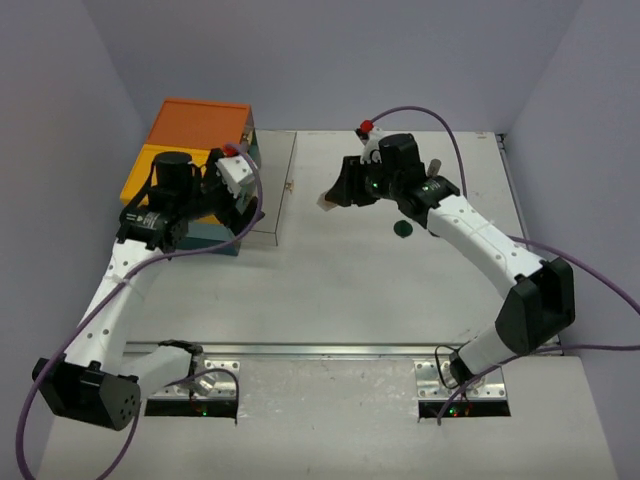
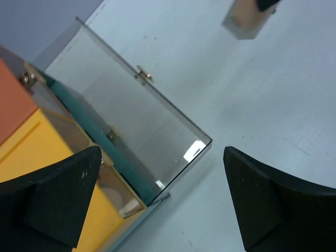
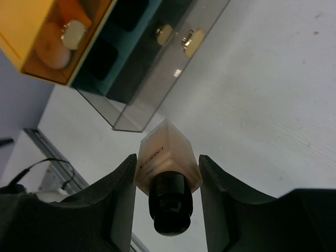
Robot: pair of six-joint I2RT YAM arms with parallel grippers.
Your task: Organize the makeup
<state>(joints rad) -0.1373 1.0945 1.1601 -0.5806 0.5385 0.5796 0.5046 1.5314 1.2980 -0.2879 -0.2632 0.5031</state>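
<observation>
A tan bottle (image 3: 167,157) with a black cap is pinched by the right gripper (image 3: 168,170): its flat sides are squeezed between the two pads, so the fingers are drawn in only as far as the bottle's width allows. The cap is turned towards the wrist and the base points outward, a hold that is judged to suit feeding the bottle base-first into a compartment. The bottle is carried in the air above the table (image 1: 330,290), near the open front of the drawer box (image 1: 195,125), and is touched by nothing but the pads. The box is set at the far left of the table, with an orange top, a yellow tier and a teal tier below. A clear drawer is pulled out of the teal tier, presumably so that the teal compartments can be reached from the front. A pale round puff (image 3: 52,55) is seen lodged in the yellow tier, while the contents of the dark teal compartments cannot be made out. One dark green disc (image 1: 403,230) is seen lying on the table just beside the right forearm, well apart from the box, so the sorting is judged to be unfinished. The left gripper (image 2: 163,199) is held above the near corner of the box and drawer with its fingers spread wide. Nothing is gripped or touched by it, and it is judged to be kept there out of the bottle's path, ready for the box should steadying be needed
</observation>
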